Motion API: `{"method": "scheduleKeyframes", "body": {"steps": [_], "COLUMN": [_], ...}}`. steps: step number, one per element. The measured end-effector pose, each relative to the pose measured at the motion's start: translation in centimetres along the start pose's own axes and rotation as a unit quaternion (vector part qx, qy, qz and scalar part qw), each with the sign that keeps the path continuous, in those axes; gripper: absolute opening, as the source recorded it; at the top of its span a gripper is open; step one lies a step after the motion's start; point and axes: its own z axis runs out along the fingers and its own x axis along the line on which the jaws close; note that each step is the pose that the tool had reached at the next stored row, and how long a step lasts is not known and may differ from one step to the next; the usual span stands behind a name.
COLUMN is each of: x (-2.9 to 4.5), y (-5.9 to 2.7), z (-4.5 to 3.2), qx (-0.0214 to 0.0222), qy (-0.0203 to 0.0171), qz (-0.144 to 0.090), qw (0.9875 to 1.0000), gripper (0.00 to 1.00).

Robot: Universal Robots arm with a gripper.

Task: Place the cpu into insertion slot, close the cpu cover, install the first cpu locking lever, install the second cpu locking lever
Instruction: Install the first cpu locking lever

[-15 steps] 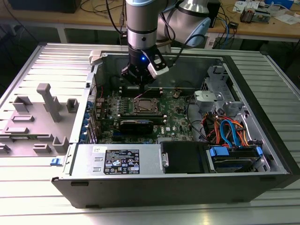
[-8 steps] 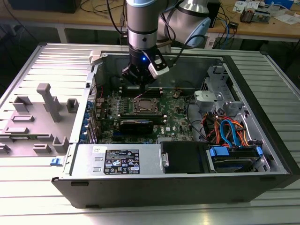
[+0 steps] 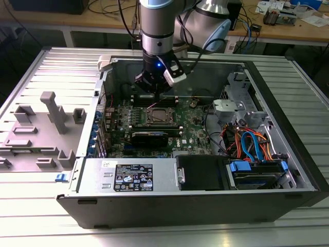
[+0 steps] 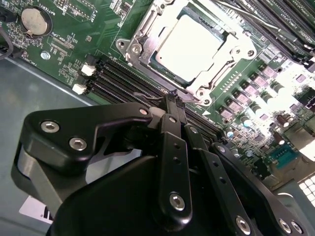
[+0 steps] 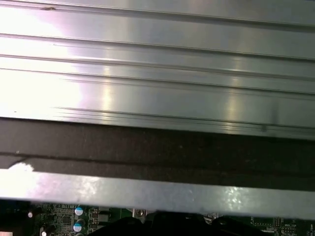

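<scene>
1. The cpu sits flat in the insertion slot, dull grey top showing through the window of the cpu cover. In the second wrist view the cover frame lies down over the chip, so seating and cover look done; in the exterior view the socket is mid-board, on the green motherboard.

2. Gripper: fingers drawn together to a narrow tip, nothing visibly between them. It hangs just beside the socket edge that faces the memory slots, above a thin wire lever running along that edge. Whether the tip touches the lever I cannot tell.

3. Judgement: the step in hand is a locking lever. To do it well, press on the lever's bend, not the frame; push down, then sideways under its hook, keeping clear of the memory slots and their white latches.

4. Risk, as judged: a slip off the wire would land on board components next to the socket.

5. Around: open computer case, power supply, blue and orange cables, ribbed metal table.
</scene>
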Motion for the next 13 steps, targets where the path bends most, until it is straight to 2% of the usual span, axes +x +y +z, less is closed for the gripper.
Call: {"method": "scheduleKeyframes", "body": {"steps": [11, 13], "x": [-1.07, -1.57], "y": [0.16, 0.12], "z": [0.58, 0.77], "qx": [0.0001, 0.0001], "qy": [0.0001, 0.0001], "qz": [0.0, 0.0], "qw": [1.0, 1.0], "gripper": [0.11, 0.11]}}
